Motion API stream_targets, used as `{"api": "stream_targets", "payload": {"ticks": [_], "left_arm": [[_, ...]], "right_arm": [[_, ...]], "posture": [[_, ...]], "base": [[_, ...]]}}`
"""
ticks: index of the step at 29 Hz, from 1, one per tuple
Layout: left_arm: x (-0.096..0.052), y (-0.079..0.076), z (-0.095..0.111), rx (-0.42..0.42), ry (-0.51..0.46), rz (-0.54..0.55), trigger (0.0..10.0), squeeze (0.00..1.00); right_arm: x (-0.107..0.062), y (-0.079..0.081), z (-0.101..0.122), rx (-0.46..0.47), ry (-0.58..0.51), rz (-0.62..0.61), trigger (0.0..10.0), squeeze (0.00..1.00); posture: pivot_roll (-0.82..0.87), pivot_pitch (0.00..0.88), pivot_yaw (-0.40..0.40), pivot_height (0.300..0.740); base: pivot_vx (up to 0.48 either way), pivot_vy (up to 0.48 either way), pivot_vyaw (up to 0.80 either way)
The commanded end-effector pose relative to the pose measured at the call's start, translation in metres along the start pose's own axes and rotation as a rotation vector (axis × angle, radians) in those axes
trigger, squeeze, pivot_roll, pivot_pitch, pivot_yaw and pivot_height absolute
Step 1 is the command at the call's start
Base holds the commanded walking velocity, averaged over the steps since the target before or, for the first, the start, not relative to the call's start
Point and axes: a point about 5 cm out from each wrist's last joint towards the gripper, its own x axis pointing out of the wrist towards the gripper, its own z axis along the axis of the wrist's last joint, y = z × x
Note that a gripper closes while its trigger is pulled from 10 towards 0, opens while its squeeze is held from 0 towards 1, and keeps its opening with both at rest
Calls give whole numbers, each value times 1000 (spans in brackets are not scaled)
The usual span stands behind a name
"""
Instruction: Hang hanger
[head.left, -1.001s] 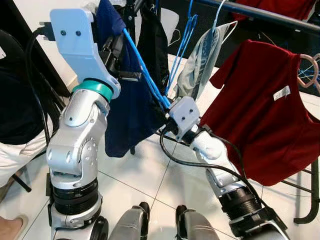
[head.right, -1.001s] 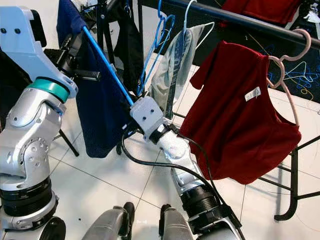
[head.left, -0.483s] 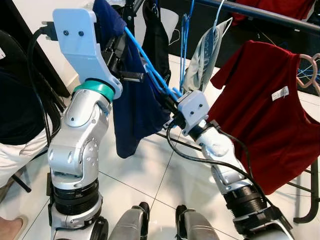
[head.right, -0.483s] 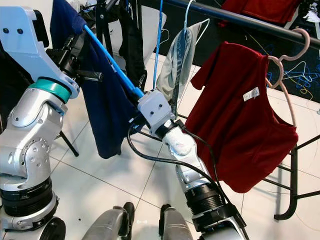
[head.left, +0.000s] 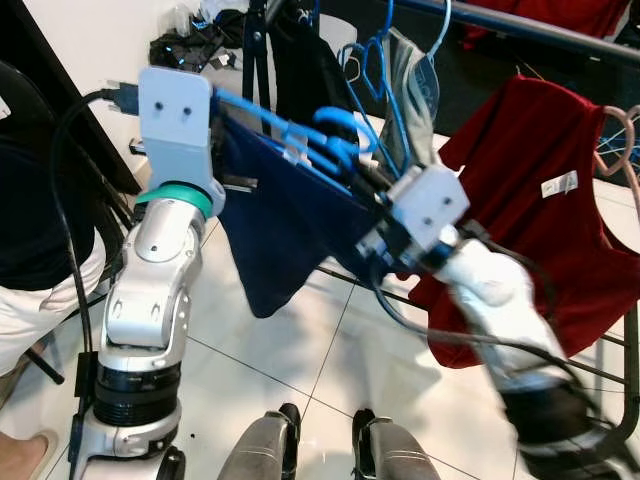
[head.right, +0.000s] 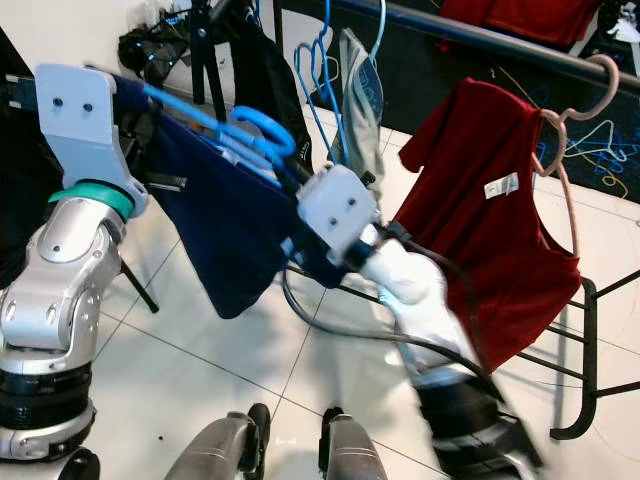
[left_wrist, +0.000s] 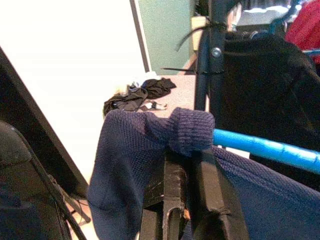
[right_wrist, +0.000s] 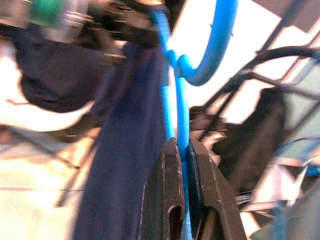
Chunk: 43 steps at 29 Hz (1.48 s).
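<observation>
A blue hanger carries a navy garment that droops between my two arms. My left gripper is shut on one shoulder end, pinching knit fabric over the blue bar. My right gripper is shut on the hanger's other shoulder bar just beside the hook; in the head view it sits at the hook's base. The hanger lies nearly level, below the dark rail. The right arm is blurred.
On the rail hang a red shirt on a pink hanger, a grey garment with loose blue hangers, and a black garment. Rack feet stand at the right. A person sits at the left.
Both arms have swung the hanger from a steep tilt to nearly level. The right gripper rose and moved right, bringing the hook up towards the rail; the left wrist dropped lower.
</observation>
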Motion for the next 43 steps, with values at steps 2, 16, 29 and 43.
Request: {"api": "stream_targets", "payload": {"ticks": [2,16,29,43], "left_arm": [[1,20,-2,60,-18,97,10000,0],[-10,-1,-9,4,-19,-110,10000,0],[-45,-38,-7,-170,13,-576,10000,0],[-62,-43,2,-292,5,-759,10000,0]], "right_arm": [[-12,-4,-1,103,9,-21,0,0],[-14,-24,2,355,-75,-226,0,0],[-3,-32,5,314,-81,-275,10000,0],[-7,-63,-7,178,27,-510,10000,0]], "posture": [[-70,137,89,740],[-62,141,93,740],[-58,156,93,740],[-57,160,87,740]], "base": [[0,0,0],[0,0,0],[0,0,0],[0,0,0]]}}
